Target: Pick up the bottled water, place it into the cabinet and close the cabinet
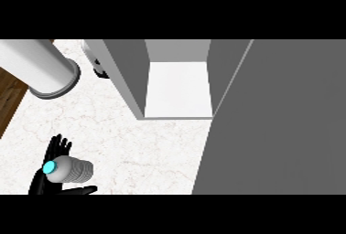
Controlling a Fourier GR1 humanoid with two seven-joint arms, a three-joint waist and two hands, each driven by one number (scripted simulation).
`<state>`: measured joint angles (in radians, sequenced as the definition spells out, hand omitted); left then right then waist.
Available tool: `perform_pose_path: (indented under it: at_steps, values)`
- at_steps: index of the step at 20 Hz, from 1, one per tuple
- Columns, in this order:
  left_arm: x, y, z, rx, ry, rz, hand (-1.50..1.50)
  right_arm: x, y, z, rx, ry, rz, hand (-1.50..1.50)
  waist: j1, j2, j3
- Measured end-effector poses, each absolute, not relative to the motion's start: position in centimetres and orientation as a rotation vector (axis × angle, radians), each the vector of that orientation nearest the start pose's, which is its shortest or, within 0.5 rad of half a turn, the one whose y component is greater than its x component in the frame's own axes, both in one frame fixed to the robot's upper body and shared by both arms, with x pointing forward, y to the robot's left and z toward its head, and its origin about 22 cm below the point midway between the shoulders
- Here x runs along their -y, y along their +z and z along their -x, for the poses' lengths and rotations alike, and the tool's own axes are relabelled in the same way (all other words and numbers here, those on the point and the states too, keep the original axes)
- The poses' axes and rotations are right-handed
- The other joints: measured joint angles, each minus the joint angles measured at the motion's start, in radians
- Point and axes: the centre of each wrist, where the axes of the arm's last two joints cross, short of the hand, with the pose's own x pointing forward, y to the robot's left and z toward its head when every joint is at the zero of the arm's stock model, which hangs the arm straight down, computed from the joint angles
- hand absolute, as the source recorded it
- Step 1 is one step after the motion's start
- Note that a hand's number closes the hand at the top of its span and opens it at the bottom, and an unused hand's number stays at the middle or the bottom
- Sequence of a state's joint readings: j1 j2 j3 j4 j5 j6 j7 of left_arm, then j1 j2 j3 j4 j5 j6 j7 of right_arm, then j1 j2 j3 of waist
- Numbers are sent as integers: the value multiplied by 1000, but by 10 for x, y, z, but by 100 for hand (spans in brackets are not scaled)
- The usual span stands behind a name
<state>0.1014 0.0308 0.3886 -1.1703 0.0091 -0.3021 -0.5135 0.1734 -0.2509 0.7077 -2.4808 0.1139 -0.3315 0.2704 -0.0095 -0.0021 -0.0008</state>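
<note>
The bottled water (73, 169) is white with ribbed sides and a cyan cap, and it shows at the lower left of the marble counter (135, 137). My left hand (58, 147) is right behind it: straight fingers rise above the bottle, the thumb shows below it, and the bottle hides the palm. I cannot tell whether hand and bottle touch. The cabinet (128, 75) stands open at the top centre, with a bare white shelf (177, 89) inside. Its grey door (277, 119) is swung out and fills the right side. My right hand does not show.
A large white cylinder (39, 67) with a grey rim lies at the top left. A small dark and white object (99, 68) peeks out beside the cabinet's left wall. The counter's left edge borders brown wood (9, 98).
</note>
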Motion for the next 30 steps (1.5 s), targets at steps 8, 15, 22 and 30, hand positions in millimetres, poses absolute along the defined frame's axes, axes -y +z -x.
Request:
perform_pose_path:
  at_steps: [8, 15, 22, 30]
  values:
    - [-336, -134, -164, 1612, 216, -87, -150, 153, 164, -105, 1923, 210, -334, -150, 1, 0, 0]
    - [-339, -146, -161, 1640, 250, -32, -150, 156, 163, -104, 1924, 218, -320, -150, 1, 0, 0]
    - [-342, -154, -165, 1646, 293, 17, 150, 152, 164, -104, 1920, 211, -333, -150, 2, 0, 0]
    - [-333, -155, -170, 1652, 340, 67, 150, 154, 162, -104, 1919, 210, -318, -150, 3, 0, 0]
